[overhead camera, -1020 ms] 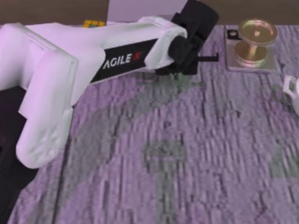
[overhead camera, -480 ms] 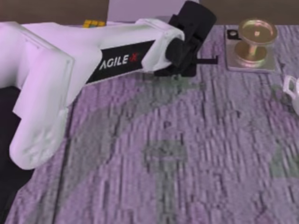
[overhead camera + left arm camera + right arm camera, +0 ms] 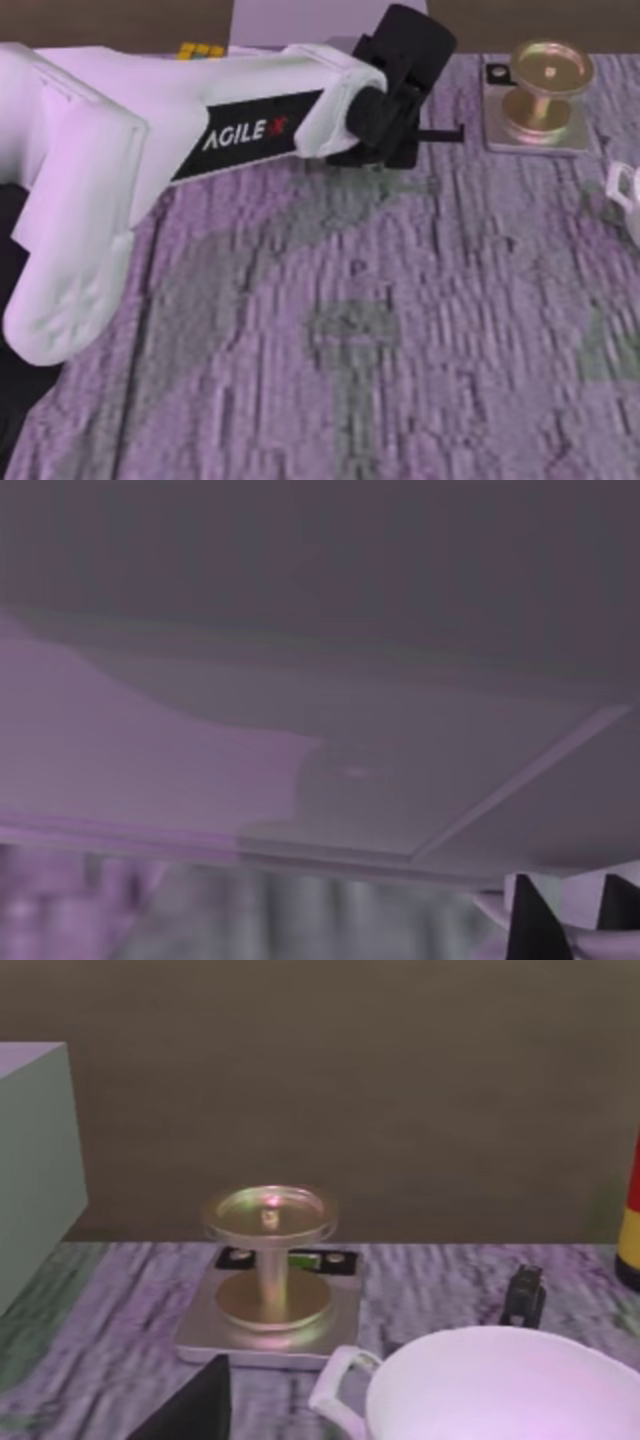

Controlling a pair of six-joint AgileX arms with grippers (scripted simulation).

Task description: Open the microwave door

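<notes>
Top view: the microwave [image 3: 300, 18] is seen at the desk's [image 3: 400, 330] far edge, the left gripper [image 3: 385, 150] just before it; its jaws' state cannot be told.

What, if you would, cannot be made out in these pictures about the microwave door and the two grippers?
- Microwave door: in the top view the left arm covers the front of the microwave, so door and handle are hidden.
- Left wrist view: pale surfaces fill it at close range; how far the door stands open cannot be told.
- Left gripper: seen from behind; its fingers are hidden.
- Right gripper: only a dark corner shows in the right wrist view, cut off by the edge.
</notes>
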